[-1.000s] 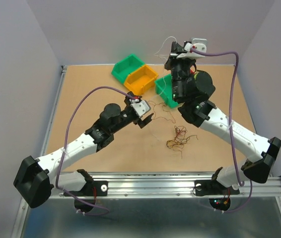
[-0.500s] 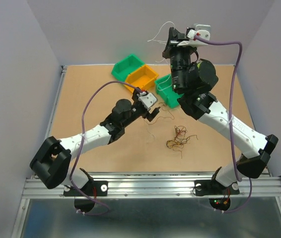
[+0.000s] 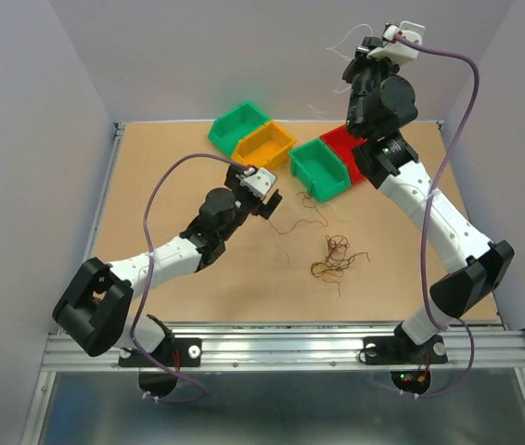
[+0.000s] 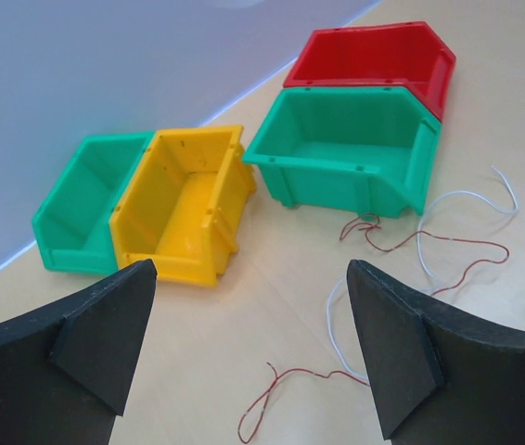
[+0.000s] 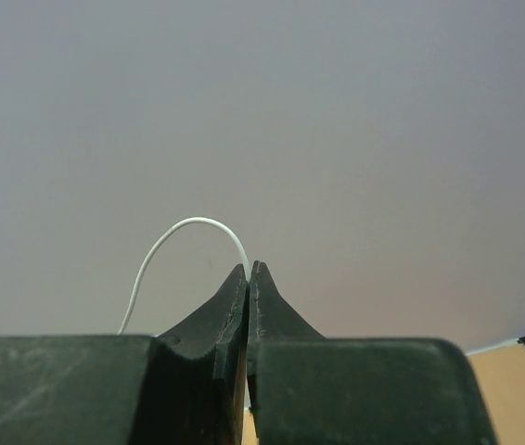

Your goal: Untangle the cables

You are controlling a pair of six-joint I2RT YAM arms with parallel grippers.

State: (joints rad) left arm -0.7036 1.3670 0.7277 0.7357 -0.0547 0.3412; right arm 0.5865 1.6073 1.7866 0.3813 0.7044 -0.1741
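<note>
A small tangle of dark brown, red and yellow cables [image 3: 335, 258] lies on the table at centre right. Loose red strands [image 3: 304, 215] and a white strand lie in front of the green bin. In the left wrist view a red strand [image 4: 286, 382] and a white strand [image 4: 335, 324] lie between my fingers. My left gripper [image 3: 267, 199] [image 4: 253, 343] is open and empty, well above the table. My right gripper [image 3: 360, 48] [image 5: 249, 271] is raised high at the back and is shut on a thin white cable [image 5: 170, 232], which curls out to the left [image 3: 339, 41].
Bins stand at the back: a green bin [image 3: 237, 125] with a yellow bin [image 3: 264, 146] beside it, and a second green bin [image 3: 320, 169] with a red bin [image 3: 355, 153] behind it. A metal rail [image 3: 290, 338] runs along the near edge.
My right arm has swung up and to the right with the white cable, uncovering the red bin. My left gripper has shifted slightly towards the back.
</note>
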